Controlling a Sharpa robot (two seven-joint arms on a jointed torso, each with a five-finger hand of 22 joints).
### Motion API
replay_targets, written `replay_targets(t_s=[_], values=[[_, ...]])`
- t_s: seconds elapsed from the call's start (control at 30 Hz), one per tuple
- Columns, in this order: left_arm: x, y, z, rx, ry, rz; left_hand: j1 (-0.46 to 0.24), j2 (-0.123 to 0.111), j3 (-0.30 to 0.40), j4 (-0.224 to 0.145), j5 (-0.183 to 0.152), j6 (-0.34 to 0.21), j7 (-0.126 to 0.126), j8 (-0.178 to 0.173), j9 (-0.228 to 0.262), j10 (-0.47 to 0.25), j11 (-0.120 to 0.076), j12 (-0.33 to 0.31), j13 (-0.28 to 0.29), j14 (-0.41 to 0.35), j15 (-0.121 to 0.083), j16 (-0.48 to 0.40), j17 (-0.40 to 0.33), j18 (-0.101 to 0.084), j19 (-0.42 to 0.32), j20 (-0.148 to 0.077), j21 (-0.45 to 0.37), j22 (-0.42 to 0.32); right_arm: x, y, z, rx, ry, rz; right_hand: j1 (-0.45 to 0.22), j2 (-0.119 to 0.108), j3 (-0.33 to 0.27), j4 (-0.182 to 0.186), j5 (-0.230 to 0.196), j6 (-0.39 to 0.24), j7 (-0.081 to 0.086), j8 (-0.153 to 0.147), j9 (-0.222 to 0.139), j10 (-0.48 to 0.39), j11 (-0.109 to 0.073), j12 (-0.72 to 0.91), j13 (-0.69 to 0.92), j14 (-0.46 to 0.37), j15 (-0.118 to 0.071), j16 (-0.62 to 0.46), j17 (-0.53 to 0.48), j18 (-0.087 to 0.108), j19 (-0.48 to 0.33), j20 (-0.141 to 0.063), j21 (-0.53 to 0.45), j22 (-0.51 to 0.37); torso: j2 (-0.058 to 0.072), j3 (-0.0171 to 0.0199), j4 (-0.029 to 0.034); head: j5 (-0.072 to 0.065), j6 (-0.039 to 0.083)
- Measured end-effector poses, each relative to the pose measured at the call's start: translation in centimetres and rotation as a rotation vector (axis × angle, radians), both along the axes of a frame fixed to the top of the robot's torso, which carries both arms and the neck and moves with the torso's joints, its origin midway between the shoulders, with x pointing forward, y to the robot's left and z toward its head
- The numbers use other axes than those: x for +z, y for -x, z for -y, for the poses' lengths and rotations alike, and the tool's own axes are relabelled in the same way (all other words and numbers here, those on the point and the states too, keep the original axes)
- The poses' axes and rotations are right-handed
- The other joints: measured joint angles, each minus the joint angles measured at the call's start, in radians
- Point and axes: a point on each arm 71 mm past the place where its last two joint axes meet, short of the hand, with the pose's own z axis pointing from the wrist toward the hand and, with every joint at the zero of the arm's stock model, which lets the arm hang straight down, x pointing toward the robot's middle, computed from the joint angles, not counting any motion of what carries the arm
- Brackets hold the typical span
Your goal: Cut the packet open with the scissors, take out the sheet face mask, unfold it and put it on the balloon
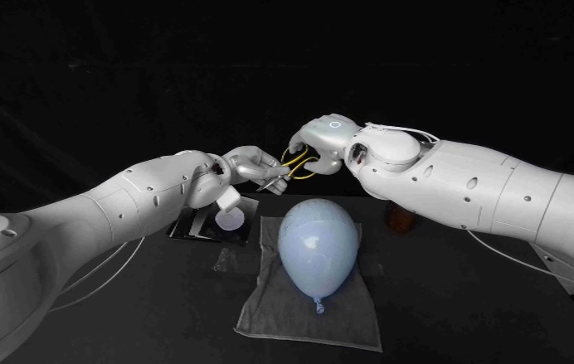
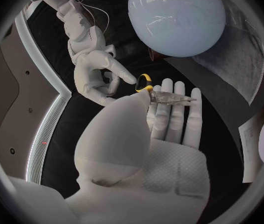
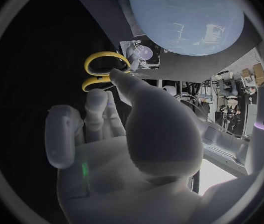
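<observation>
Cloth (image 1: 347, 318): dark grey towel, spread flat on the black table (image 1: 119, 322), bottom centre of the head view.
Balloon (image 1: 317, 244): pale blue, lies lengthwise on the cloth at frame centre, with its knot towards the bottom edge.
Packet (image 1: 227, 219): dark square with a white round mark. It lies flat on the table just left of the balloon and is partly covered by the left arm.
Left hand (image 1: 249, 165): raised above the packet, left of centre. The thumb presses the scissors' blades onto the flat fingers (image 2: 169, 117), so it holds them.
Scissors (image 1: 291, 169): in the air between the two hands, above the balloon's far end. The yellow loops face the right hand.
Right hand (image 1: 321, 138): upper centre, with its fingers stretched to the yellow loops. One fingertip seems to touch a loop, but I cannot tell whether it grips.
</observation>
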Motion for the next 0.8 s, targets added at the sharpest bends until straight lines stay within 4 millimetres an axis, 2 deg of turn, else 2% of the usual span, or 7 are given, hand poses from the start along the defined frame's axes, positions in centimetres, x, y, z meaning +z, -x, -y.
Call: replay_targets(t_s=[0.17, 0.37, 0.57, 0.63, 0.67, 0.7, 0.8], values=[[0.2, 0.0, 0.2, -0.006, 0.001, 0.0, 0.001, 0.001, 0.0, 0.0, 0.0, 0.0, 0.0, 0.0, 0.0, 0.0, 0.0, 0.0, 0.0, 0.0, 0.0, 0.0, 0.001, 0.0, 0.0, 0.0, 0.0, 0.0, -0.3, -0.1, -0.3, -0.005, 0.018, 0.007, 0.0, 0.0, -0.01, 0.009, 0.0, -0.012, 0.014, -0.019, -0.011, -0.015, 0.015, -0.024, -0.038, 0.022, 0.012, 0.009, -0.017, 0.0, 0.0, -0.004, 0.005, 0.0, 0.001, -0.0001, 0.0004, 0.0, 0.0], [0.3, 0.1, 0.4, -0.016, 0.002, 0.0, 0.001, 0.001, 0.0, 0.0, 0.0, 0.0, 0.0, -0.002, -0.001, 0.0, 0.0, 0.0, 0.0, 0.0, 0.0, 0.0, 0.001, 0.0, 0.0, 0.0, 0.0, 0.0, -0.4, -0.3, -0.3, -0.017, 0.028, 0.02, 0.01, 0.01, -0.012, 0.007, 0.022, -0.01, 0.016, -0.024, -0.016, -0.014, 0.015, -0.03, -0.068, 0.038, 0.013, 0.019, -0.026, 0.0, 0.0, -0.004, 0.016, -0.001, 0.002, -0.0006, 0.0021, -0.001, -0.001], [0.5, 0.3, 0.6, -0.023, 0.0, -0.003, 0.001, 0.001, 0.0, 0.0, 0.0, -0.005, 0.005, 0.001, -0.001, 0.0, 0.0, 0.0, 0.0, 0.0, 0.0, 0.0, 0.001, 0.0, 0.0, 0.0, 0.0, 0.0, -0.7, -0.6, -0.4, -0.029, 0.035, 0.023, 0.009, 0.009, -0.006, 0.011, 0.021, -0.008, 0.018, -0.029, -0.019, -0.006, 0.022, -0.03, -0.081, 0.047, 0.017, 0.02, -0.03, 0.0, 0.0, -0.004, 0.02, -0.001, 0.003, -0.0006, 0.0027, -0.001, -0.003], [0.5, 0.3, 0.6, -0.025, 0.0, -0.004, 0.001, 0.001, 0.0, 0.0, 0.0, -0.005, 0.005, 0.002, -0.002, 0.0, 0.0, 0.0, 0.0, 0.0, 0.0, 0.0, 0.001, 0.0, 0.0, 0.0, 0.0, 0.0, -0.9, -0.6, -0.5, -0.031, 0.038, 0.019, 0.009, 0.009, 0.012, 0.01, 0.011, 0.001, 0.027, -0.029, -0.021, 0.014, 0.023, -0.03, -0.091, 0.057, 0.022, 0.022, -0.04, 0.0, 0.0, -0.003, 0.028, -0.001, 0.003, -0.0006, 0.0027, 0.0, -0.004], [0.5, 0.4, 0.6, -0.026, 0.0, -0.005, 0.001, 0.001, 0.0, 0.0, 0.0, -0.005, 0.005, 0.002, -0.001, 0.0, 0.0, 0.0, 0.0, 0.0, 0.0, 0.0, 0.004, 0.0, 0.004, -0.004, 0.0, 0.0, -1.0, -0.7, -0.5, -0.032, 0.041, 0.016, 0.009, 0.009, 0.022, 0.01, 0.009, 0.008, 0.03, -0.029, -0.022, 0.029, 0.024, -0.03, -0.097, 0.062, 0.027, 0.023, -0.046, -0.007, 0.001, -0.002, 0.032, -0.001, 0.004, -0.0007, 0.0027, 0.0, -0.004], [0.5, 0.4, 0.6, -0.028, 0.0, -0.006, 0.001, 0.001, 0.0, 0.0, 0.0, -0.005, 0.005, 0.002, -0.001, 0.0, 0.0, 0.0, 0.0, 0.0, 0.0, 0.0, 0.005, 0.0, 0.008, -0.003, 0.0, 0.001, -1.2, -0.7, -0.5, -0.035, 0.044, 0.011, 0.009, 0.009, 0.034, 0.01, 0.003, 0.019, 0.031, -0.029, -0.022, 0.05, 0.024, -0.026, -0.103, 0.068, 0.033, 0.023, -0.055, -0.014, 0.001, 0.004, 0.038, 0.0, 0.004, -0.0007, 0.0027, 0.0, -0.005], [0.6, 0.5, 0.8, -0.034, 0.002, -0.005, 0.001, 0.001, 0.0, 0.0, 0.0, -0.005, 0.005, 0.003, 0.001, 0.0, 0.0, 0.0, 0.0, 0.0, 0.0, 0.0, 0.005, 0.0, 0.009, -0.002, 0.0, 0.001, -1.7, -0.8, -0.5, -0.041, 0.055, -0.004, 0.004, 0.014, 0.08, 0.009, -0.004, 0.05, 0.032, -0.029, -0.028, 0.112, 0.029, -0.034, -0.129, 0.078, 0.043, 0.023, -0.08, -0.014, 0.002, 0.021, 0.044, 0.0, 0.004, -0.0011, 0.0027, 0.001, -0.008]])
